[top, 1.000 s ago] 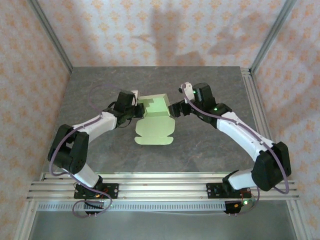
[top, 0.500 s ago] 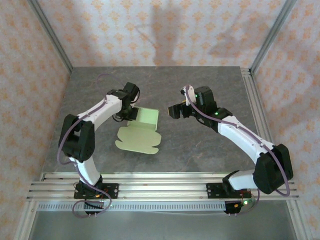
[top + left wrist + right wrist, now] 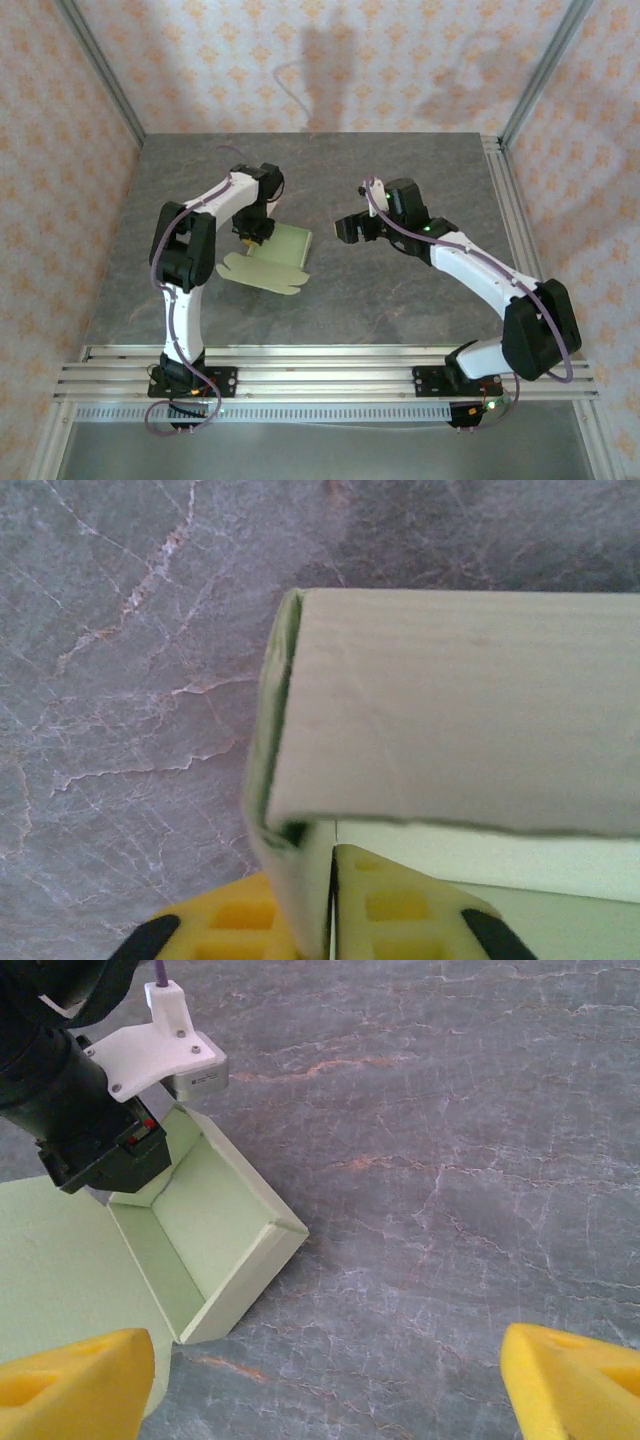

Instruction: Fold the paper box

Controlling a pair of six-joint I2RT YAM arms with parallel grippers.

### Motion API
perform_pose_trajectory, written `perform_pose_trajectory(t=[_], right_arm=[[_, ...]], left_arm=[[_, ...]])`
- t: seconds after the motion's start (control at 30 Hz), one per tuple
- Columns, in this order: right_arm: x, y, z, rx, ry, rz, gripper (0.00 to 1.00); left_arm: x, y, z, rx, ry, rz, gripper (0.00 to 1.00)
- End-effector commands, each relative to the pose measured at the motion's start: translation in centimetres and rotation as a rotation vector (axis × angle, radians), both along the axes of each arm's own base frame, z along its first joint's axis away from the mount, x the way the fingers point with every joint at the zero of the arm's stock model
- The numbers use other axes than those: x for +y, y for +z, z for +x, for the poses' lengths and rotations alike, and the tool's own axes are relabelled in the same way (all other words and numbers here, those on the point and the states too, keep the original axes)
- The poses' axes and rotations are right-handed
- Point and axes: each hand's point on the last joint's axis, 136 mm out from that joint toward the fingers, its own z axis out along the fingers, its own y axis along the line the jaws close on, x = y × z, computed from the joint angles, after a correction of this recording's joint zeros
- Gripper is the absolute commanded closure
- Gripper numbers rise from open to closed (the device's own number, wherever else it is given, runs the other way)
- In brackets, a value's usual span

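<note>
Grey marbled table [image 3: 400,290] spreads beneath the robot. The left arm [image 3: 185,250] folds back sharply, and the left gripper [image 3: 252,236] is narrow, pinching one upright wall of the paper box [image 3: 278,256]. The box lies left of centre, tray walls raised, flap flat. The right gripper [image 3: 348,228] hovers near, jaws wide, off the card. Patterned wallpaper [image 3: 300,60] stands behind.

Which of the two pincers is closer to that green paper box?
Left. The left pincer grips one wall of the paper box; the right pincer hangs open off to the box's right, not touching it.
</note>
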Motion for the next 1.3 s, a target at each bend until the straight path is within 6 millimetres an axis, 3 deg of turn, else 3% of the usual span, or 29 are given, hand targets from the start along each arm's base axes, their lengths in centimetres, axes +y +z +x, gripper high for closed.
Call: perform_pose_trajectory(t=[0.0, 0.33, 0.67, 0.97, 1.27], right_arm=[[-0.4, 0.4, 0.3, -0.039, -0.006, -0.014, 0.11], [0.3, -0.1, 1.3, -0.017, 0.003, -0.018, 0.11], [3.0, -2.9, 3.1, 0.059, 0.035, -0.081, 0.11], [8.8, -6.4, 5.0, 0.062, 0.120, -0.228, 0.10], [13.5, -11.4, 6.4, 0.119, 0.212, -0.339, 0.12]], left_arm=[[0.6, 0.4, -0.6, 0.046, -0.011, 0.026, 0.80], [-0.3, 3.1, 0.4, -0.059, 0.011, -0.025, 0.39], [-0.6, 10.0, 1.6, -0.426, 0.158, -0.151, 0.22], [3.3, 13.9, -1.4, -0.739, 0.369, -0.161, 0.13], [6.5, 14.6, -4.3, -0.812, 0.466, -0.116, 0.00]])
